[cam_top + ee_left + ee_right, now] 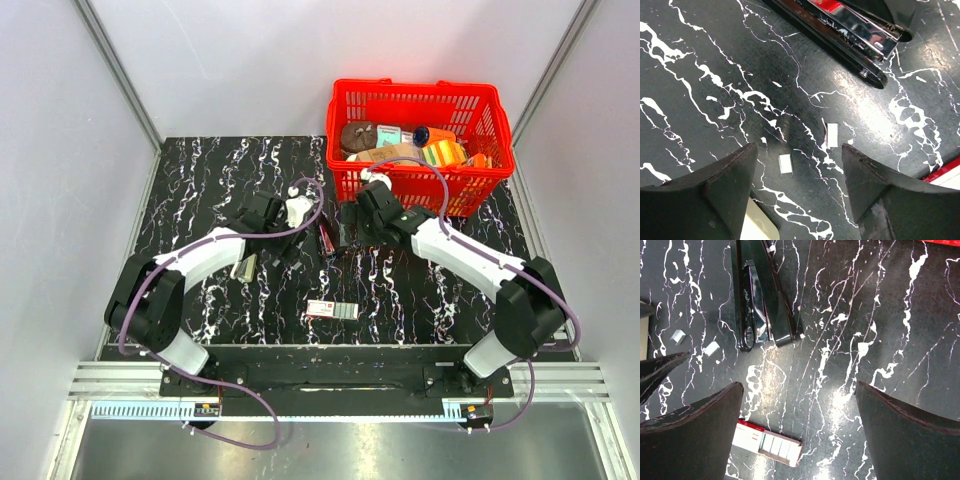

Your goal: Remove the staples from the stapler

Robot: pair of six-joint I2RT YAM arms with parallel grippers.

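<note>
Near your worktop's front edge lies the small red-white-grey box (332, 309). Just beyond it, two short silvery staple strips (832, 135) rest loose on the black marbled worktop (200, 180). At mid-table the slim black stapler with its red inner part (328, 240) lies opened. Your left gripper (799, 149) and right gripper (799, 386) both hang released and empty. Unloading looks nearly done. Next, check the chrome magazine (855, 25) for leftover staples.

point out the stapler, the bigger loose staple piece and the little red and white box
stapler (860, 30): left wrist view, on its chrome magazine
staple piece (832, 136): left wrist view, middle of the bigger strip
red and white box (769, 442): right wrist view, its middle
</note>
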